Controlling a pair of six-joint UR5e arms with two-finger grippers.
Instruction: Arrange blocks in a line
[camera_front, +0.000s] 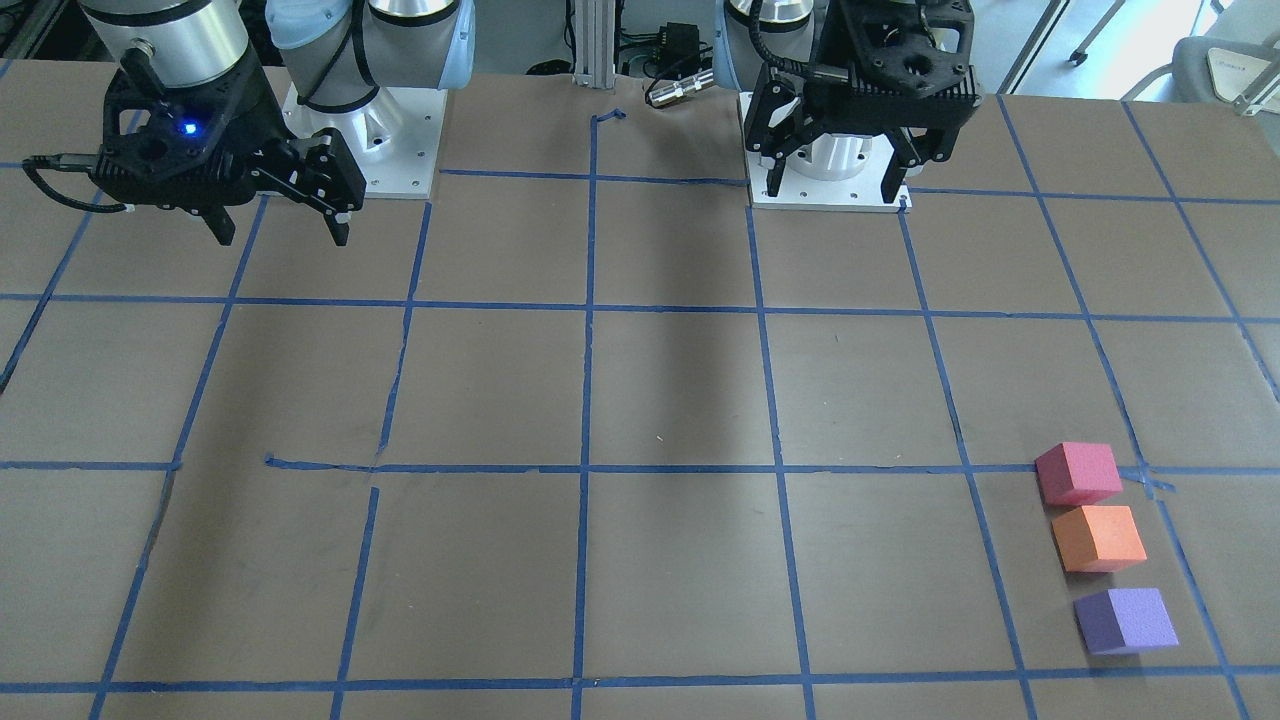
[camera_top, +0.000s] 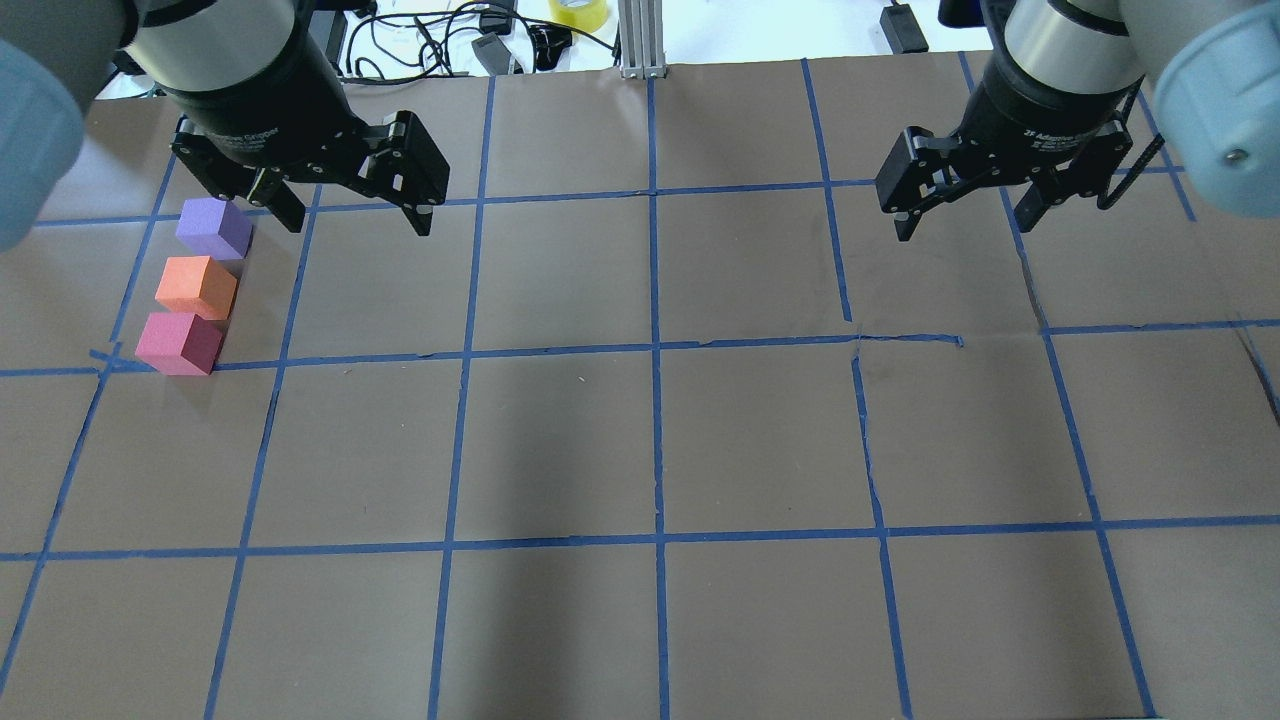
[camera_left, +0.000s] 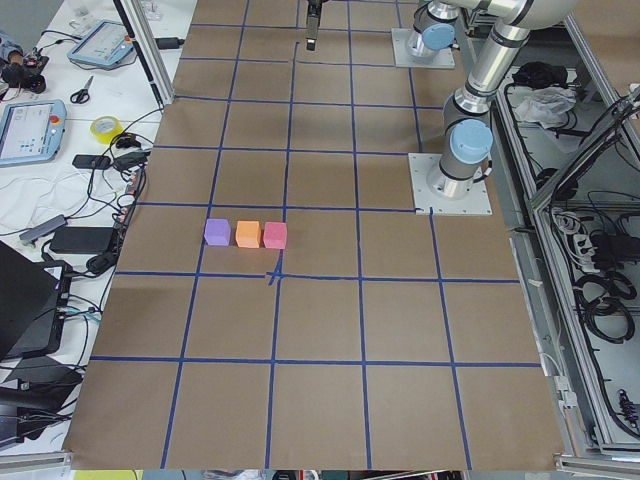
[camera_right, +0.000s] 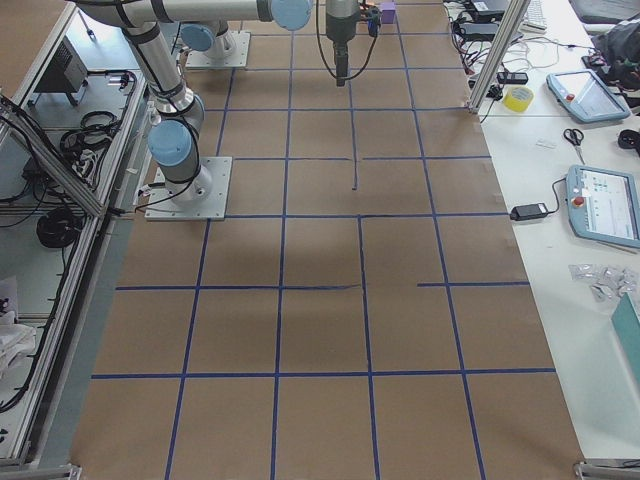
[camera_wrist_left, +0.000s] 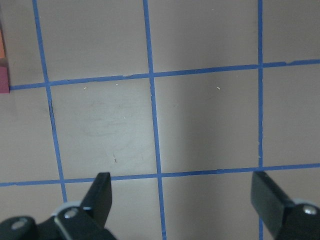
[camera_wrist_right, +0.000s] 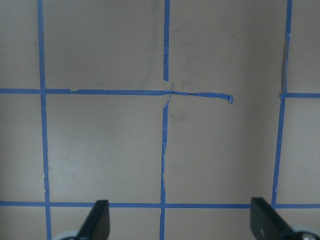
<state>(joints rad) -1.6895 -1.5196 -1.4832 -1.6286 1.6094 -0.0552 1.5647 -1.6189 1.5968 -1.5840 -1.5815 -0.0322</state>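
Three foam cubes stand in a close row near the table's left end: purple block (camera_top: 213, 228), orange block (camera_top: 196, 287), pinkish-red block (camera_top: 179, 343). They also show in the front view as pinkish-red (camera_front: 1078, 473), orange (camera_front: 1098, 538) and purple (camera_front: 1127, 620), and in the left side view (camera_left: 247, 233). My left gripper (camera_top: 358, 222) hangs open and empty above the table, just right of the purple block. Its wrist view shows the pinkish-red block (camera_wrist_left: 4, 81) at the left edge. My right gripper (camera_top: 965, 228) is open and empty far to the right.
The table is brown paper with a blue tape grid (camera_top: 652, 345). The arms' white base plates (camera_front: 400, 150) sit at the robot's side. A yellow tape roll (camera_top: 578, 12) and cables lie beyond the far edge.
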